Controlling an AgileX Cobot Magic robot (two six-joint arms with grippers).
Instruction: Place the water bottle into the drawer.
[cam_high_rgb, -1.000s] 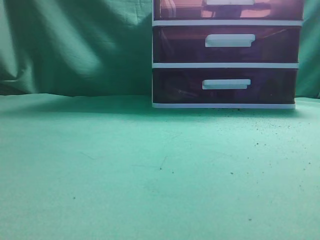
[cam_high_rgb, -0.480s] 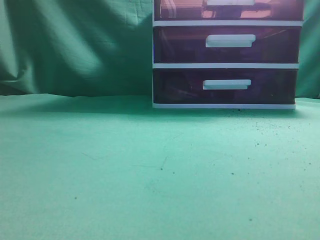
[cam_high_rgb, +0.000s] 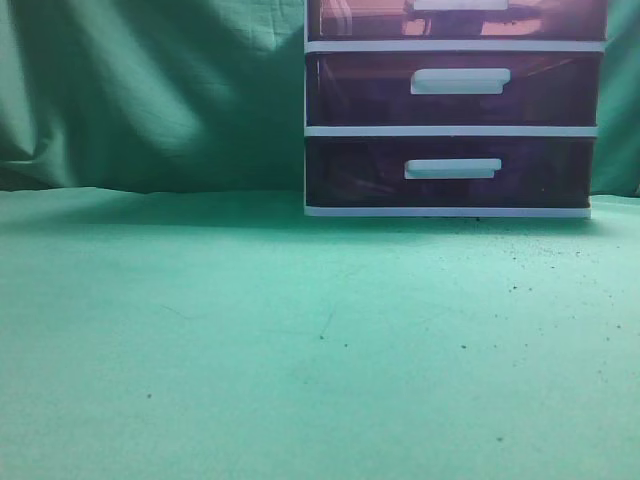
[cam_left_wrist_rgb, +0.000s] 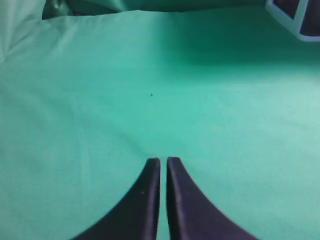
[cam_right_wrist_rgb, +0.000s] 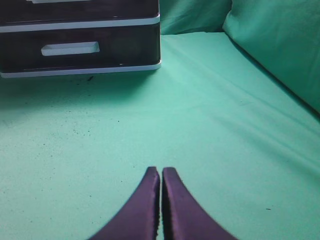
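The drawer (cam_high_rgb: 360, 18) is the top one of a white-framed unit at the back right in the exterior view. It is translucent purple-red with a white handle (cam_high_rgb: 460, 5), and something pale and reddish shows through its front. I see no water bottle in any view. My left gripper (cam_left_wrist_rgb: 163, 160) is shut and empty over bare green cloth. My right gripper (cam_right_wrist_rgb: 161, 170) is shut and empty over the cloth, well in front of the unit. Neither gripper shows in the exterior view.
Two darker drawers (cam_high_rgb: 455, 90) (cam_high_rgb: 450, 170) sit below the top one; the lowest also shows in the right wrist view (cam_right_wrist_rgb: 70, 48). A corner of the unit shows in the left wrist view (cam_left_wrist_rgb: 295, 17). Green cloth (cam_high_rgb: 300, 340) covers the table and backdrop.
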